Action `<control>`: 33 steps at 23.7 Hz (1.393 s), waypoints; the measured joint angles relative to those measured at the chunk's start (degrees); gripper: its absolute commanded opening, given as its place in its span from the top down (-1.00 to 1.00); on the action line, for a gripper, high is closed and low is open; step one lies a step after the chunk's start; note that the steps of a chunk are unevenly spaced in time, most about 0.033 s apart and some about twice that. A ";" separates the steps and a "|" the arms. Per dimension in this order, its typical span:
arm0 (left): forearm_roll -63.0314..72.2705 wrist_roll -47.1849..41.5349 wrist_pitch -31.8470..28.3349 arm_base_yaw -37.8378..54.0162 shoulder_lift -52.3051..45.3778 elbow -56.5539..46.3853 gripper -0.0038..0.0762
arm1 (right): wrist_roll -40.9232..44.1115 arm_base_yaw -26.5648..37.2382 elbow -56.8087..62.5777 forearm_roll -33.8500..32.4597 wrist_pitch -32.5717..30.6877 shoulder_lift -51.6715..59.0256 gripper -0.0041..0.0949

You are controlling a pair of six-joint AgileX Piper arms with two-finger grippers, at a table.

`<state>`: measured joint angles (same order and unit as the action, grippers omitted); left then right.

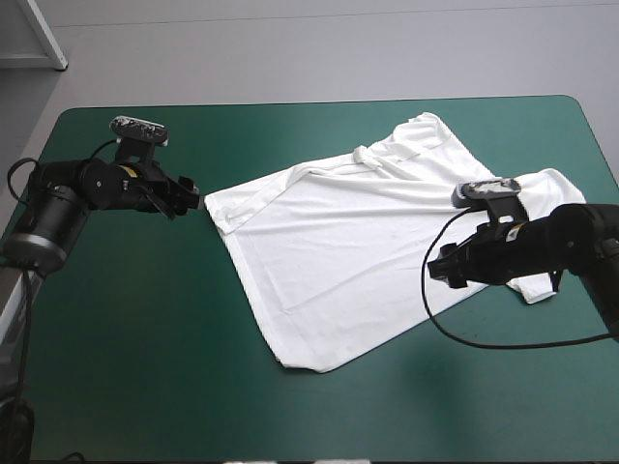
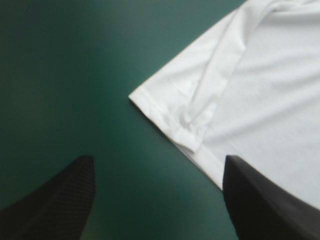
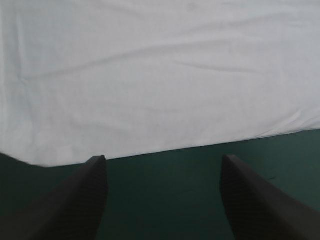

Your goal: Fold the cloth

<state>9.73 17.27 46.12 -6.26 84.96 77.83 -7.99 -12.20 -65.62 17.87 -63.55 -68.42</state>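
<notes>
Left gripper [image 1: 191, 199] released, black fingers [image 2: 55, 205] spread wide at the T-shirt's [image 1: 338, 261] 9 o'clock. A bottom hem corner [image 2: 165, 117], soft and creased into a rolled ridge, lies just ahead of me on the smooth teal-green cover [image 1: 145, 367]. The shirt is white, spread flat with faint wrinkles, slanting from table centre out toward 2 o'clock. Right gripper [image 1: 445, 271], at its 4 o'clock, is unclenched too: bare cover between those fingers, the shirt's straight edge just ahead.

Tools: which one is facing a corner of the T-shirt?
The left tool: a corner of the T-shirt lies ahead of it; the right tool faces a straight edge.
</notes>
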 measured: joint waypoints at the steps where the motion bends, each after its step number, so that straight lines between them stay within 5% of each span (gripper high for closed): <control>1: 0.00 0.00 0.15 0.00 1.45 1.91 -0.40 | 0.13 -1.08 0.83 0.00 0.22 -0.02 -0.31; 11: 0.05 1.12 3.04 0.00 19.52 12.76 -0.40 | 2.84 -15.05 4.90 -0.14 4.39 -0.02 -0.31; 18: 0.23 1.50 -2.32 0.00 30.20 13.30 -0.40 | 6.50 -26.69 5.24 -1.96 6.88 -0.02 -0.31; 20: 0.42 1.50 -3.83 0.00 31.90 13.83 -0.26 | 6.83 -30.23 5.28 -2.68 8.28 -0.02 -0.31; 24: 0.89 1.75 -3.94 -0.84 32.51 14.30 0.85 | 6.90 -36.37 5.28 -6.06 10.31 -1.48 -0.31; 33: 0.20 5.97 -3.39 -3.18 32.51 14.42 0.85 | 6.21 -44.62 5.28 -13.39 19.38 -17.85 -0.30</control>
<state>9.93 23.24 42.73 -9.44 117.46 92.25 -1.79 -56.82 -60.35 4.48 -44.17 -86.27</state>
